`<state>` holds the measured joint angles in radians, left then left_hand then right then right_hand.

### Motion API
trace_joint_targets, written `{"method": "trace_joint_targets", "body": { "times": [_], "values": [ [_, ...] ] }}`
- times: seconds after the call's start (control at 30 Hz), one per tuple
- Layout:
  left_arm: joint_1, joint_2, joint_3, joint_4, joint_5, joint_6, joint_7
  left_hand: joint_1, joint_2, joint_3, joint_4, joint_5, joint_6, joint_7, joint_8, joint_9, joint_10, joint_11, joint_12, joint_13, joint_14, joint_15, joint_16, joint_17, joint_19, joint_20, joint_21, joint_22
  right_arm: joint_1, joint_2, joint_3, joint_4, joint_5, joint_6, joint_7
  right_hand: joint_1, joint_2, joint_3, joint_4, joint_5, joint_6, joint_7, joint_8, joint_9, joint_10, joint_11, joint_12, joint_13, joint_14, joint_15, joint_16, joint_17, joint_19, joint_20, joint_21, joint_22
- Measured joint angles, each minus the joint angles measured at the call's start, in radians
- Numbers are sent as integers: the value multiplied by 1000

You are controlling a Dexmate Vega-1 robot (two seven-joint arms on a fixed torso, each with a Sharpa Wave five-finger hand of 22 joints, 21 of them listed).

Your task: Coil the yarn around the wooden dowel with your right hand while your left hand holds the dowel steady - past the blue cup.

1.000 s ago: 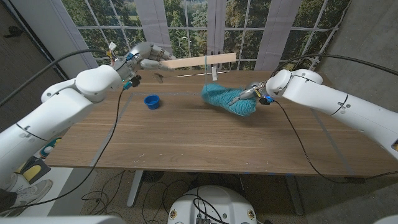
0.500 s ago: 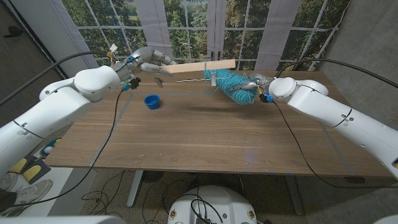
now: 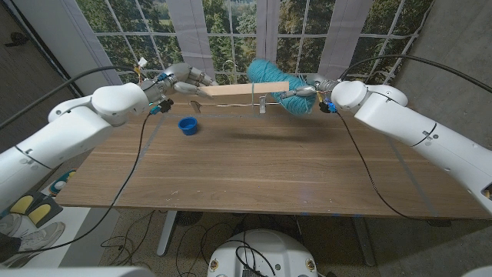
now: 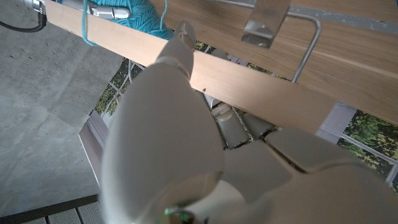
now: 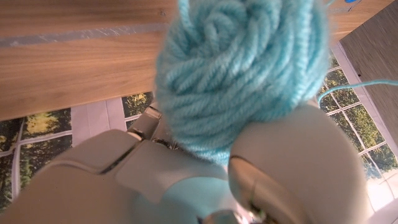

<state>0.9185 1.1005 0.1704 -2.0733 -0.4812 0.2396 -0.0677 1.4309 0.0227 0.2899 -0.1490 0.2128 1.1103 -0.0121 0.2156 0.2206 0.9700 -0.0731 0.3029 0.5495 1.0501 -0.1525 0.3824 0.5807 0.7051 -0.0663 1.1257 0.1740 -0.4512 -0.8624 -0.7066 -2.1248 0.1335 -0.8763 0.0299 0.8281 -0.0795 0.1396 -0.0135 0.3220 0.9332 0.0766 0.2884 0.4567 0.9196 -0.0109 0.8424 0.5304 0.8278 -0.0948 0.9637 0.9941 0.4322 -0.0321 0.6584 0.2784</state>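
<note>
Holding a pale wooden dowel level above the far side of the worktop, our left hand sits in the upper left of the head view, its fingers clamped around the dowel's left end. Our right hand, in the upper right, grips a skein of teal yarn raised to the dowel's right end, partly behind and above it. From the left wrist view, a strand of yarn crosses over the dowel near its far end, so at least one turn looks laid. From the right wrist view, the yarn bulges out of the right hand, which is closed on it. A small blue cup stands on the worktop below the left hand, well apart from the dowel. A metal clip bar hangs just under the dowel.

We judge the winding is under way. To do it well, we should carry the skein in full loops around the dowel, keep light tension on the strand, and keep the left hand's grip firm so the dowel does not tilt or twist.
</note>
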Motion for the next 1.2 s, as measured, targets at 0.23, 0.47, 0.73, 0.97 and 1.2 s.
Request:
{"method": "trace_joint_targets", "body": {
  "times": [0.23, 0.47, 0.73, 0.97, 1.2],
  "values": [
    [-18, 13, 19, 7, -2, 14, -14, 0, 0, 0, 0, 0, 0, 0, 0, 1, 0, 0, -5, 0, 0, 0, 0, 1, -4, -3, 4, 1, 72, 9, -47, -16, -40, -37, 56, 0, 0, 2, 8, -1, 0, 0, -4, 5, 0, 0, -2, 0, -3, 0, 6, -1, 0, 0, 4, -5],
    [-35, 23, 37, 13, -2, 34, -27, 0, 0, 0, 0, 0, 0, 0, 0, 5, 5, 5, -5, 5, 0, 0, -3, 1, -9, 2, 4, 2, 148, 24, -100, -28, -82, -58, 99, 0, 0, 3, 11, -1, 0, 0, -4, 11, 0, 0, -1, 0, -5, 1, 6, -1, -3, -3, 8, -5],
    [-62, 32, 66, 20, 10, 60, -40, 0, 0, 0, 0, 0, 0, 0, -1, 5, 9, 2, -5, 5, 0, 0, -4, 2, -9, 2, 4, 2, 198, 39, -129, -40, -123, -62, 123, 0, 0, 3, 11, -2, 0, 0, -7, 18, 0, 0, -1, 0, -7, 0, 6, -3, -4, -4, 15, -8],
    [-86, 34, 95, 28, 26, 84, -42, 0, 0, 0, 0, 0, 0, 0, -3, 5, 9, 2, -12, 5, 0, 0, -5, 6, -11, 0, 4, 2, 226, 48, -135, -53, -151, -59, 135, 0, 0, 3, 12, -2, 0, 0, -8, 22, 0, 0, -2, 0, -9, 2, 6, -5, -4, -4, 15, -9],
    [-115, 27, 126, 44, 56, 119, -41, 0, 0, 4, -4, -1, 0, 0, -4, 5, 9, 2, -12, 9, 0, 0, -7, 6, -11, 0, 10, 1, 251, 54, -118, -79, -161, -53, 154, 0, 0, 4, 18, -2, 0, 0, -8, 24, 0, 0, 1, 0, -9, 2, 6, -12, -4, -4, 23, -9]
  ]
}}
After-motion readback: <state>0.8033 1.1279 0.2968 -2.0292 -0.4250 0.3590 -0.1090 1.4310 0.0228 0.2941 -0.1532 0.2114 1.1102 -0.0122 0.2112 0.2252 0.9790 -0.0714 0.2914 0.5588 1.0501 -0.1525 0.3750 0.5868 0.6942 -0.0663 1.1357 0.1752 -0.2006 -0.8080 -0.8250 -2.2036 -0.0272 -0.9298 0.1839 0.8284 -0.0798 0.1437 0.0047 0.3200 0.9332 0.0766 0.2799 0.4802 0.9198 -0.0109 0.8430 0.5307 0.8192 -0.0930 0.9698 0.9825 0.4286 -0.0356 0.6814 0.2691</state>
